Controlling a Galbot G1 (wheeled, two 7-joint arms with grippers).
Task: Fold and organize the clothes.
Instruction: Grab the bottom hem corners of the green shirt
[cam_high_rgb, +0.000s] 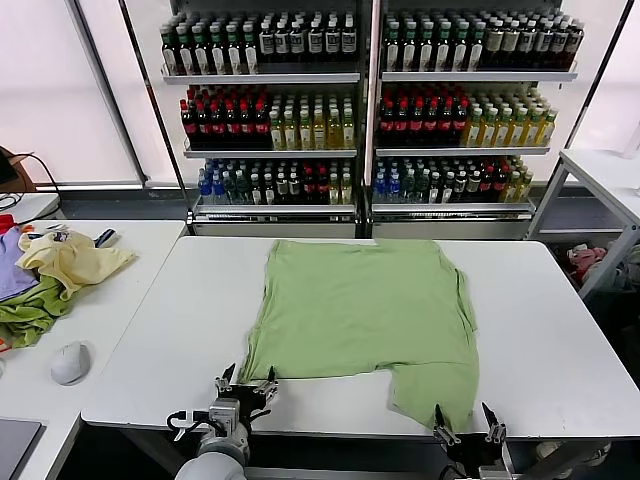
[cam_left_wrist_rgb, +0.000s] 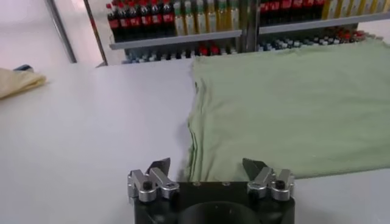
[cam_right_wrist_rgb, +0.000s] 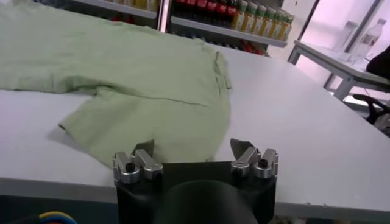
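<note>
The left gripper (cam_high_rgb: 246, 380) hovers with fingers spread at the near-left corner of the sage-green shirt (cam_high_rgb: 360, 310), holding nothing. The right gripper (cam_high_rgb: 466, 424), equally spread and empty, sits at the shirt's near-right sleeve. The shirt lies flat on the white table (cam_high_rgb: 560, 340); a heap of garments (cam_high_rgb: 50, 275) lies well left of the shirt.
</note>
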